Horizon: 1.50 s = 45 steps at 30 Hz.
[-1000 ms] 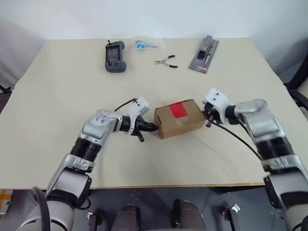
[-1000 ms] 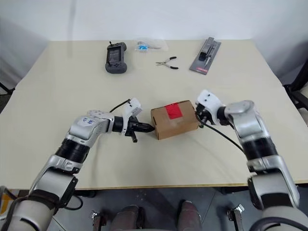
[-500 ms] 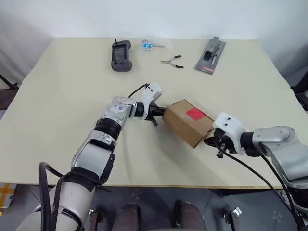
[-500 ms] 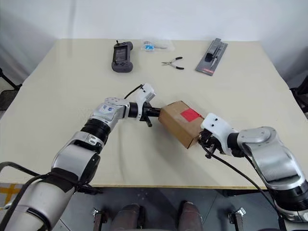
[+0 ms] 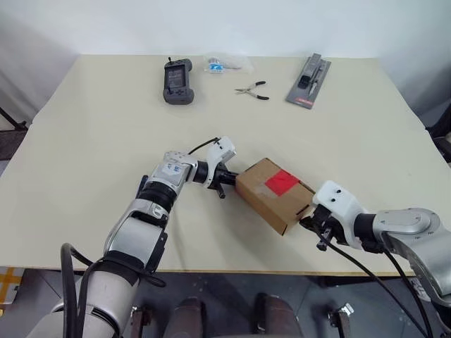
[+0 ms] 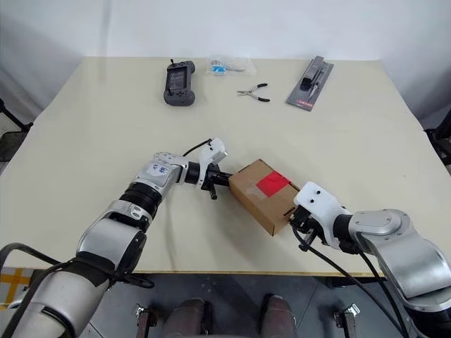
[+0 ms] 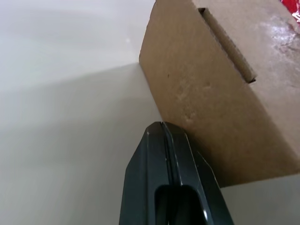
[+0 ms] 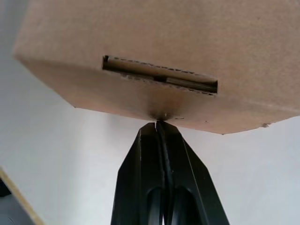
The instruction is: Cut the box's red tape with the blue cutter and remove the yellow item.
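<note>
In the head views, the box (image 5: 274,193) with the red tape (image 5: 280,182) on top is seen lying skewed near the worktop's (image 5: 91,141) front edge, pressed between the left gripper (image 5: 229,176) and the right gripper (image 6: 296,224). In the left wrist view, the fingers (image 7: 171,183) are shown closed together, empty, tips against a box side. In the right wrist view, the fingers (image 8: 161,178) are likewise shut on nothing, tips touching the box's edge below its slot (image 8: 159,75).

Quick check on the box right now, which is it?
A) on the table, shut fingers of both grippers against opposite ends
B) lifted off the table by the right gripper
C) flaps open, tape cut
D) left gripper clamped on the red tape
A: the box sits on the table, its red tape intact, with the left gripper and right gripper pressing shut fingers against opposite ends.
</note>
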Tool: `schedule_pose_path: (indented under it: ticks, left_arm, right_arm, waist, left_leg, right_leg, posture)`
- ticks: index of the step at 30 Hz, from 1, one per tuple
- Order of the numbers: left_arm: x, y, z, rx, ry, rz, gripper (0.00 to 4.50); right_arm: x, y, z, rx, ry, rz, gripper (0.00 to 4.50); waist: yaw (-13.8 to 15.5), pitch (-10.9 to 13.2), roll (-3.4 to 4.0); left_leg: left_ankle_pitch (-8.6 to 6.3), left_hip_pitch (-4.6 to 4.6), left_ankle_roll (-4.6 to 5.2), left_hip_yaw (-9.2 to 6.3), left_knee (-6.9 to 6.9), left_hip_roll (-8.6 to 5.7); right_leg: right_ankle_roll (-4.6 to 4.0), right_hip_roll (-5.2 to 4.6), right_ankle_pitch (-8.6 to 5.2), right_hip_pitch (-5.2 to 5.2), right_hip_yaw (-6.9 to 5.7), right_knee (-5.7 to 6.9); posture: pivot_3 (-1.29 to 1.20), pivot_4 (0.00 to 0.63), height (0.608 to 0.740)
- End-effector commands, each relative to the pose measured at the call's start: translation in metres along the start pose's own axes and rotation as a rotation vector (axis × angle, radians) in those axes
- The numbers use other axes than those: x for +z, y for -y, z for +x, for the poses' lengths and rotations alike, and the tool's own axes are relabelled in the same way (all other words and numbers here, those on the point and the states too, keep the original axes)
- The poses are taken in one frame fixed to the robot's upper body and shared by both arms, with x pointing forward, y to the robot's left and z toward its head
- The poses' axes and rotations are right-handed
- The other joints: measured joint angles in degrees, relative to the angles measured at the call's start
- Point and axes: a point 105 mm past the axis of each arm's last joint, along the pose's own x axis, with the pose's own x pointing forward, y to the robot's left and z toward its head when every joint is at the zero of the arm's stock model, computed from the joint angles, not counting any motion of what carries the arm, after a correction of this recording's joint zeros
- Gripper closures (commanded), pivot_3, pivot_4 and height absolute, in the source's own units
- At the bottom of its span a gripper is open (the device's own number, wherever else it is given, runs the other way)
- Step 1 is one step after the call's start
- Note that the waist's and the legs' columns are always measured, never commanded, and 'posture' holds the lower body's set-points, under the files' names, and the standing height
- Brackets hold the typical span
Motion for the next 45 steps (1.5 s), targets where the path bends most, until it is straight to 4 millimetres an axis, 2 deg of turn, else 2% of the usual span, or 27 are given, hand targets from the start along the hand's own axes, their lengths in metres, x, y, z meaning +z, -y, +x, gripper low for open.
schedule_pose_path:
  ticks: [1, 4, 7, 12, 14, 17, 22, 26, 27, 30, 32, 37, 39, 40, 43, 45]
  left_arm:
    - [0.012, 0.002, -0.005, 0.002, 0.031, 0.035, 4.50]
    - [0.012, -0.005, -0.013, 0.051, 0.041, 0.035, 4.50]
    - [0.015, -0.011, -0.023, 0.096, 0.060, 0.034, 4.50]
    - [0.026, -0.024, -0.044, 0.198, 0.115, 0.074, 4.50]
    - [0.038, -0.032, -0.056, 0.272, 0.179, 0.121, 4.50]
    - [0.049, -0.042, -0.081, 0.369, 0.228, 0.111, 3.92]
    - [0.054, -0.042, -0.134, 0.487, 0.361, 0.051, 2.35]
    - [0.032, -0.033, -0.161, 0.567, 0.347, 0.019, 1.12]
    - [0.025, -0.030, -0.172, 0.592, 0.358, 0.006, 0.85]
    - [0.012, -0.019, -0.199, 0.677, 0.414, 0.030, 0.01]
    - [0.004, -0.008, -0.208, 0.696, 0.443, 0.054, 0.01]
    - [-0.029, 0.023, -0.242, 0.816, 0.516, 0.033, 0.01]
    - [-0.054, 0.041, -0.255, 0.864, 0.496, 0.012, 0.01]
    - [-0.070, 0.050, -0.261, 0.893, 0.453, -0.017, 0.01]
    - [-0.104, 0.070, -0.275, 0.950, 0.387, -0.081, 0.01]
    - [-0.119, 0.081, -0.283, 0.976, 0.381, -0.111, 0.01]
  right_arm:
    - [0.009, 0.000, 0.000, -0.003, 0.031, -0.030, 4.46]
    - [0.004, 0.013, -0.002, -0.049, 0.004, -0.033, 4.46]
    - [-0.010, 0.037, -0.011, -0.137, -0.060, -0.032, 4.46]
    - [-0.018, 0.071, -0.027, -0.265, -0.077, -0.037, 4.46]
    - [-0.014, 0.093, -0.036, -0.352, -0.043, -0.008, 4.10]
    - [0.002, 0.115, -0.043, -0.410, 0.060, -0.004, 3.28]
    - [0.034, 0.123, -0.040, -0.349, 0.285, -0.038, 1.56]
    - [0.051, 0.125, -0.038, -0.293, 0.436, -0.094, 0.20]
    - [0.057, 0.125, -0.039, -0.268, 0.489, -0.094, 0.00]
    - [0.072, 0.120, -0.042, -0.155, 0.669, -0.035, 0.00]
    - [0.072, 0.117, -0.041, -0.095, 0.691, -0.028, 0.00]
    - [0.051, 0.103, -0.030, 0.071, 0.602, -0.064, 0.00]
    - [0.043, 0.104, -0.030, 0.104, 0.569, -0.064, 0.00]
    - [0.042, 0.104, -0.032, 0.127, 0.578, -0.062, 0.00]
    - [0.039, 0.099, -0.038, 0.213, 0.598, -0.049, 0.00]
    - [0.037, 0.097, -0.041, 0.261, 0.596, -0.043, 0.00]
  waist:
    - [-0.01, 0.00, 0.00]
    - [0.03, 0.00, 0.00]
    - [0.12, 0.00, 0.00]
    - [0.04, 0.02, -0.03]
    - [0.03, 0.02, -0.03]
    - [-0.27, 0.02, -0.03]
    - [-1.02, 0.02, -0.03]
    - [-1.41, 0.02, -0.03]
    - [-1.43, 0.02, -0.04]
    - [-1.50, 0.03, -0.05]
    - [-1.48, 0.03, -0.05]
    - [-1.31, 0.03, -0.05]
    - [-1.34, 0.03, -0.04]
    - [-1.41, 0.03, -0.04]
    - [-1.53, 0.03, -0.04]
    - [-1.49, 0.03, -0.04]
  left_leg:
    - [0.00, 0.00, 0.01, 0.00, 0.01, 0.00]
    - [0.00, 0.00, 0.01, 0.00, 0.01, 0.00]
    - [-0.01, -0.01, 0.01, 0.00, 0.04, 0.00]
    - [-0.02, -0.02, 0.03, 0.00, 0.04, 0.00]
    - [-0.02, -0.03, 0.03, 0.02, 0.07, 0.00]
    - [-0.02, -0.02, 0.03, 0.03, 0.14, 0.00]
    - [-0.02, 0.04, 0.03, 0.03, 0.06, 0.04]
    - [-0.02, 0.06, 0.03, 0.02, -0.04, 0.03]
    - [-0.02, 0.06, 0.03, 0.02, -0.04, 0.02]
    - [-0.02, 0.07, 0.03, 0.02, -0.03, 0.03]
    - [-0.02, 0.08, 0.02, 0.01, -0.02, 0.06]
    - [-0.03, 0.13, 0.02, 0.02, -0.04, 0.06]
    - [-0.03, 0.14, 0.02, 0.02, -0.02, 0.07]
    - [-0.03, 0.16, 0.02, 0.03, -0.02, 0.07]
    - [-0.04, 0.35, 0.02, 0.23, -0.15, 0.07]
    - [-0.04, 0.39, 0.02, 0.24, -0.15, 0.12]
  right_leg:
    - [0.00, 0.00, 0.00, 0.00, 0.00, 0.00]
    - [0.00, 0.00, 0.00, 0.00, 0.01, 0.00]
    - [0.00, 0.00, 0.00, 0.00, 0.00, 0.01]
    - [0.00, -0.01, 0.00, 0.00, 0.00, 0.01]
    - [0.00, -0.01, 0.00, 0.00, 0.00, 0.01]
    - [-0.01, -0.01, 0.02, 0.00, 0.02, 0.03]
    - [0.02, 0.00, 0.04, 0.00, 0.03, 0.09]
    - [0.09, -0.01, 0.08, 0.00, 0.02, 0.07]
    - [0.10, -0.02, 0.08, 0.00, 0.03, 0.07]
    - [0.10, -0.01, 0.09, 0.01, 0.05, 0.08]
    - [0.09, 0.00, 0.09, 0.02, 0.04, 0.07]
    - [0.10, -0.01, 0.10, 0.10, 0.05, -0.02]
    - [0.09, 0.00, 0.11, 0.10, 0.06, 0.00]
    - [0.08, -0.01, 0.12, 0.12, 0.08, 0.01]
    - [0.08, 0.00, 0.12, 0.12, 0.24, 0.00]
    - [0.04, 0.03, 0.12, 0.12, 0.25, 0.01]
  posture:
    - [0.00, 0.150, 0.740]
    - [0.00, 0.150, 0.740]
    - [0.00, 0.150, 0.740]
    - [0.00, 0.150, 0.740]
    - [0.00, 0.150, 0.740]
    - [0.00, 0.150, 0.740]
    - [0.00, 0.150, 0.740]
    - [0.00, 0.150, 0.740]
    - [0.00, 0.150, 0.740]
    - [0.00, 0.150, 0.740]
    - [0.00, 0.150, 0.740]
    - [0.00, 0.150, 0.740]
    - [0.00, 0.150, 0.740]
    - [0.00, 0.150, 0.740]
    - [0.00, 0.150, 0.740]
    - [0.00, 0.150, 0.740]
